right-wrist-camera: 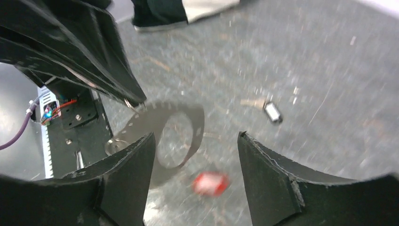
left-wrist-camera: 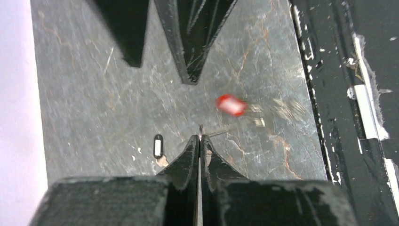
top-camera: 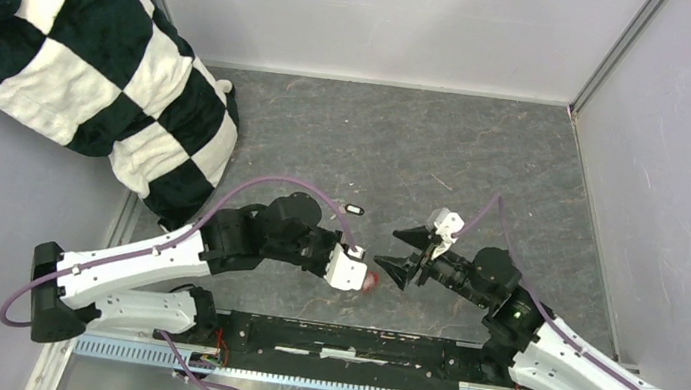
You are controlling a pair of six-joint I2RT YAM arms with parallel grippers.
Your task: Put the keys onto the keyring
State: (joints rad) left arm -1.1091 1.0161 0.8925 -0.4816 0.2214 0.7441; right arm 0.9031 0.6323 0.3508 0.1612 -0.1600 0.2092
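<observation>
My left gripper [left-wrist-camera: 200,137] is shut, and a thin bit of wire pokes out of its tips. In the right wrist view the keyring [right-wrist-camera: 197,132] shows as a blurred grey loop hanging from those tips. The red-tagged key [right-wrist-camera: 211,183] is motion-blurred just beneath the loop. I cannot tell whether it hangs on the ring. My right gripper [right-wrist-camera: 195,136] is open, facing the left gripper [top-camera: 366,273] closely, with the loop and the red tag [top-camera: 370,281] outside its fingers. The black-tagged key [top-camera: 354,209] lies alone on the table, beyond both grippers.
A black-and-white checkered cushion [top-camera: 88,50] leans in the far left corner. A black rail [top-camera: 342,341] runs along the near edge between the arm bases. Grey walls close in the dark marbled table [top-camera: 488,153] on three sides.
</observation>
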